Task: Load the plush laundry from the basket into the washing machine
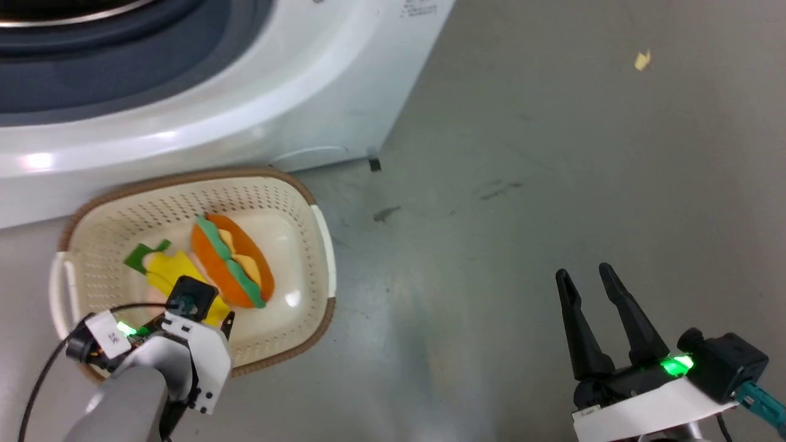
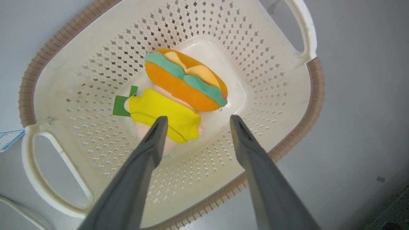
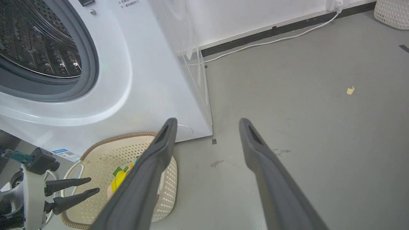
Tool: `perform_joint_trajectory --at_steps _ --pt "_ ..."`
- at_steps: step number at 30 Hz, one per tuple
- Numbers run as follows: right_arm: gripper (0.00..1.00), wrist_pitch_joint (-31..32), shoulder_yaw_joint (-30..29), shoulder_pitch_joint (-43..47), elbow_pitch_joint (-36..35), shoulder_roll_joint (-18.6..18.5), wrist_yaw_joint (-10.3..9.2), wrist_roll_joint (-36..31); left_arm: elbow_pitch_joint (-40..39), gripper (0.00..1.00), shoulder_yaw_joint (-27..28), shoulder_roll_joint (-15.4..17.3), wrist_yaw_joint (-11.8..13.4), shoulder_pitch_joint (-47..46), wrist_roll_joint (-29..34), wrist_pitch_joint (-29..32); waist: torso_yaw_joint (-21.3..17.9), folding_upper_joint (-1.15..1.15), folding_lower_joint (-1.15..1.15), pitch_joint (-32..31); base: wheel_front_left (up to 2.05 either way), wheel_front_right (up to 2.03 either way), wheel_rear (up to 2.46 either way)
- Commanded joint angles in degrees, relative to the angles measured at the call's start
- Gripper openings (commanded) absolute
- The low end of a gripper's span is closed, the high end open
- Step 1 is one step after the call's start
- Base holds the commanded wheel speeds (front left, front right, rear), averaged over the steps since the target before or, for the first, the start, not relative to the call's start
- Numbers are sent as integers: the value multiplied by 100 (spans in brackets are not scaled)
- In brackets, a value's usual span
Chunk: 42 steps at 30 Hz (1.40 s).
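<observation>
The cream basket (image 1: 184, 179) stands on the floor right before the white washing machine (image 1: 202, 116). In it lie the orange bun toy (image 1: 230, 258) and, touching it, the peach-pink figure in yellow (image 1: 166, 270). My left gripper (image 1: 221, 320) hangs over the basket's near end. In the left wrist view the left gripper (image 2: 198, 118) is open above the basket (image 2: 316, 86), one fingertip over the yellow figure (image 2: 159, 111), beside the bun (image 2: 185, 80). My right gripper (image 1: 583, 273) is open and empty over bare floor. The right wrist view shows the steel drum (image 3: 35, 38) inside the grey gasket (image 3: 92, 64).
A yellow scrap (image 1: 642, 59) lies on the grey floor at the far right. A white cable (image 3: 271, 41) runs along the wall base, and a white woven basket (image 3: 393, 12) stands in the far corner. Dark smudges (image 1: 387, 213) mark the floor by the machine.
</observation>
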Motion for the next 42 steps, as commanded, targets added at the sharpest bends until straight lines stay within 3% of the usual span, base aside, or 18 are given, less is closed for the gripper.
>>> perform_joint_trajectory --at_steps 1,24,37,38,40,42 --pt "100 -52 36 -88 -49 -1 2 107 115 100 -100 114 -37 -203 -59 61 -115 0 0 166 0 0 0" --pt "100 -326 240 -40 -294 -1 3 1008 1024 100 -1347 1145 -182 -1819 -227 515 -580 0 0 1437 0 0 0" --pt "100 -481 372 -86 -397 -1 3 1501 1744 100 -1915 1547 -246 -2725 -361 671 -830 0 0 2131 0 0 0" --pt "100 -493 379 -98 -394 -1 3 1537 1806 93 -1972 1576 -254 -2766 -380 692 -852 0 0 2172 0 0 0" --pt "100 -517 393 -118 -383 -1 3 1610 1933 0 -2076 1636 -271 -2824 -458 733 -901 0 0 2240 0 0 0" --pt "100 -541 427 -138 -369 -1 3 1665 2078 0 -2111 1686 -286 -2866 -617 767 -961 0 0 2285 0 0 0"
